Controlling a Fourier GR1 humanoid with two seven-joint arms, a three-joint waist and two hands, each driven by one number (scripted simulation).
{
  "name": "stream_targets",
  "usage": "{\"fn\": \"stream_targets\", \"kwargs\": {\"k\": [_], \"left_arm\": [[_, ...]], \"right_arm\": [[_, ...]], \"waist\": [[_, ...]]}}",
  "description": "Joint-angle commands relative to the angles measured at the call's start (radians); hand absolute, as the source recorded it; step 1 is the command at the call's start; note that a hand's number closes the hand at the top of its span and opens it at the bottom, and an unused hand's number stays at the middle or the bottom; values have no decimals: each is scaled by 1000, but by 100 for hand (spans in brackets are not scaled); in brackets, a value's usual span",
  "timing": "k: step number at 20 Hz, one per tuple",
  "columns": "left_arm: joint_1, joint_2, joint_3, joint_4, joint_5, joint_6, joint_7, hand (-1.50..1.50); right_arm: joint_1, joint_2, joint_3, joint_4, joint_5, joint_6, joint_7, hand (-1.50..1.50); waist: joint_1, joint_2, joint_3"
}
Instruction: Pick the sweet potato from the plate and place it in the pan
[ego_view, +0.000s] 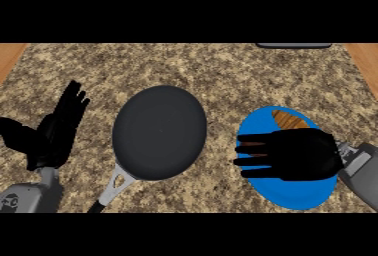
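Observation:
The orange-brown sweet potato lies on the blue plate at the right. My right hand is spread over it with straight fingers pointing left, and it hides most of the potato. One end of the potato shows above the hand, and brown slivers show between the fingers. The dark grey pan sits mid-counter, left of the plate, with its handle pointing toward the lower edge. Nothing lies in the pan. My left hand rests open at the far left, fingers up.
The speckled stone counter spreads around the pan and plate. Wooden strips border it at both upper corners. A dark flat object shows at the top edge, right of centre.

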Motion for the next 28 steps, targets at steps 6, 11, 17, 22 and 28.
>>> {"fn": "stream_targets", "kwargs": {"k": [6, 11, 17, 22, 28], "left_arm": [[-29, -25, 34, 25, -14, -26, 17, 0], [-21, -53, 12, -13, -48, -9, 36, 0], [-67, -52, 37, -8, -67, -12, 72, 0], [1, -39, 74, -55, -39, -65, 62, 0], [-25, -90, 40, 12, -102, -38, 16, 0]], "right_arm": [[87, 112, -33, 20, 158, 14, -34, -150], [77, 201, -33, 215, 262, -95, -59, -150], [44, 321, -67, 261, 296, -21, -92, -150], [69, 332, -122, 344, 339, -90, -129, -150], [90, 389, -66, 362, 402, -114, -160, 150]], "waist": [[-3, 0, 0], [4, 1, 0], [4, 1, 0], [5, 0, 0], [2, 1, 0]]}}
